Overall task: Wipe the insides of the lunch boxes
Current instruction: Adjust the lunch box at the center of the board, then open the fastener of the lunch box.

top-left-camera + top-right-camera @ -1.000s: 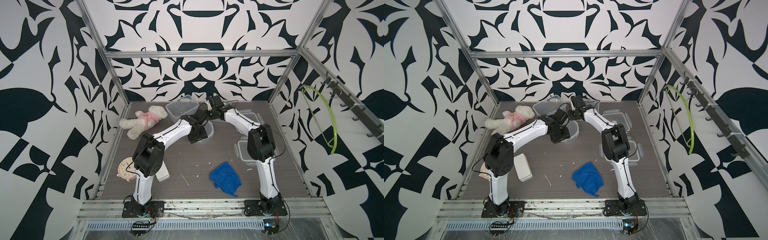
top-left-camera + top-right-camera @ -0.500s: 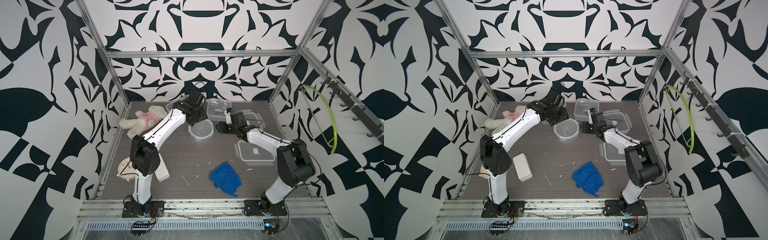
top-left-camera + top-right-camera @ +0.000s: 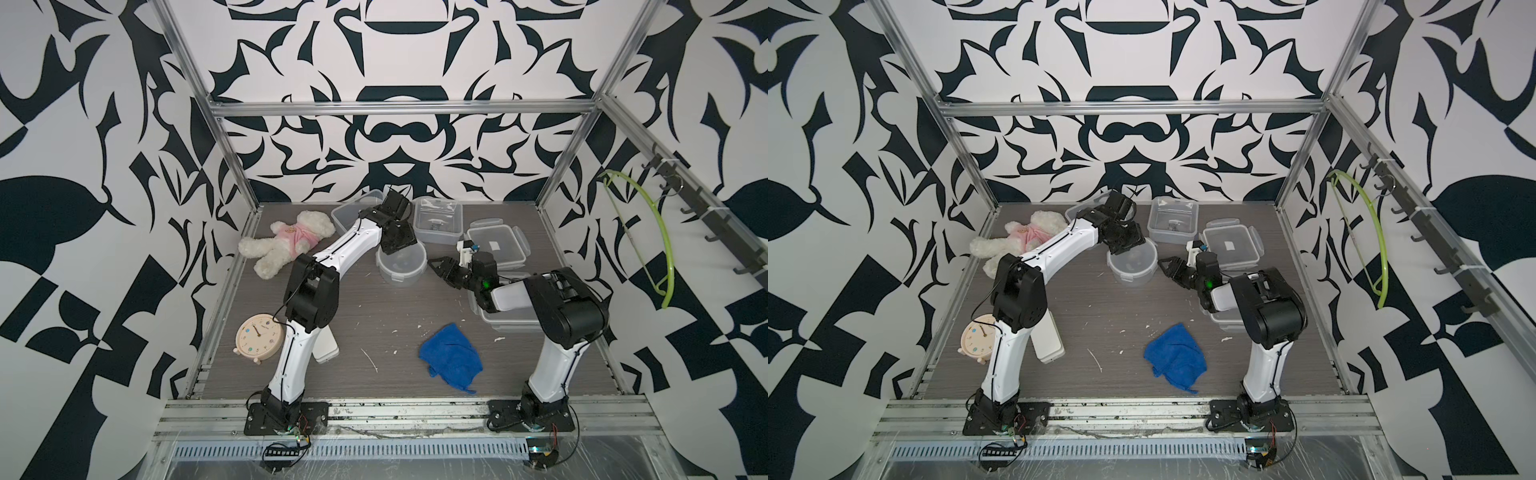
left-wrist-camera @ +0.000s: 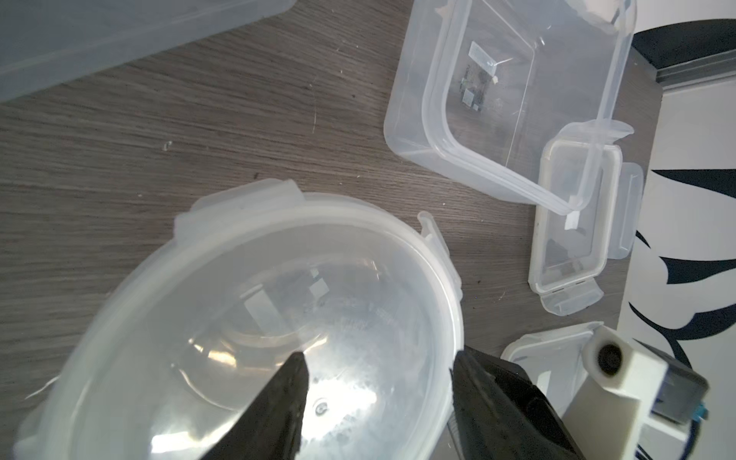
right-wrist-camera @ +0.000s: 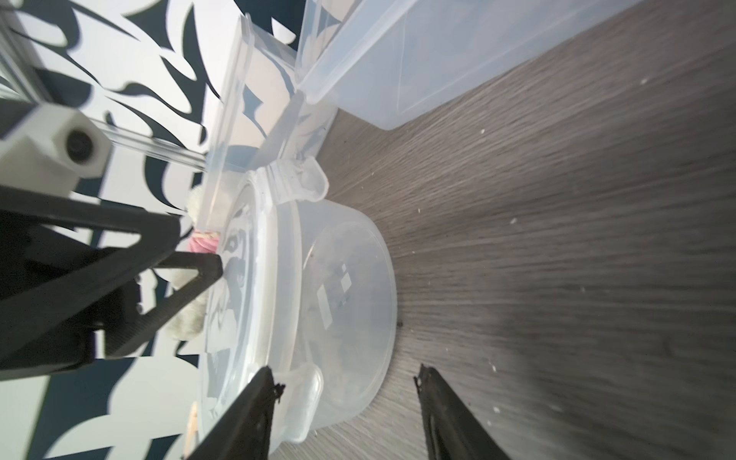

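Top views both show the grey worktop point(image 3: 374, 316) with the lunch boxes gathered in the upper middle of the frame. The left arm reaches up to the round lunch box point(image 3: 401, 266). The left claw point(image 4: 378, 358) hangs over it, jaws partly apart and empty, one finger above the lid and one outside the rim. The right claw point(image 5: 346, 372) faces the box's side near a flipped-out clip, jaws likewise apart, holding nothing. The lid looks to be on, though the clear plastic makes that hard to settle; I judge the claws flank the box to free it.

Above it stand the open rectangular box point(image 3: 438, 220) and the second rectangular box point(image 3: 353, 210), both uncovered so their insides can be reached. The blue cloth point(image 3: 451, 361) lies untouched at lower centre, well apart from the boxes.

The stickered lid point(image 3: 513, 241), set aside at right, bears a small white sticker point(image 3: 494, 246), blank as far as I can see. Moulded lettering on the round box's base is unreadable.
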{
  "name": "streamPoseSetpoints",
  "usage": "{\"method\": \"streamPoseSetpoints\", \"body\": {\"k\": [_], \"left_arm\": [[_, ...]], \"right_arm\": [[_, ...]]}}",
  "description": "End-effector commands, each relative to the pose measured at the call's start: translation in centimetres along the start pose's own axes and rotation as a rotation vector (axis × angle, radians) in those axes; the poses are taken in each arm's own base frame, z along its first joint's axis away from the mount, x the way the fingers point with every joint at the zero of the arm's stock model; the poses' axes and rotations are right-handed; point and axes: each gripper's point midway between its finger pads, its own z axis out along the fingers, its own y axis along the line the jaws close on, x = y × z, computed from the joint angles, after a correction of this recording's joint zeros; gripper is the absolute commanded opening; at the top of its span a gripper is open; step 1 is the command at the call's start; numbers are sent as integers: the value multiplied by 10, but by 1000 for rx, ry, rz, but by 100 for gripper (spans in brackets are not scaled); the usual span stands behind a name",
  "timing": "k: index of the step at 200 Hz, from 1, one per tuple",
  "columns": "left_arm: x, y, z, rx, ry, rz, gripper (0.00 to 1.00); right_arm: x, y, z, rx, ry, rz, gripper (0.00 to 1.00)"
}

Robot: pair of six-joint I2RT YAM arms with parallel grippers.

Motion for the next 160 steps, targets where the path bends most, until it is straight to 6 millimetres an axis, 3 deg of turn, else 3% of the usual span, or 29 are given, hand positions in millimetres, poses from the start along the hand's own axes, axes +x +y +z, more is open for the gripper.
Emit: {"method": "streamPoseSetpoints", "body": {"k": [1,68,108,160], "left_arm": [[29,39,28,-88,116,-48,61],[40,50,43,-104,153,-67,61],[47,57,49,-110,168,-79,61],[54,62,56,-111,185,-93,60]], "right_arm": [[-12,45,-6,-210,-51,9,59],[10,47,-13,-287,-29,44,59],[17,53,0,-299,3,39,58],[19,51,13,-310,6,62,50]]}}
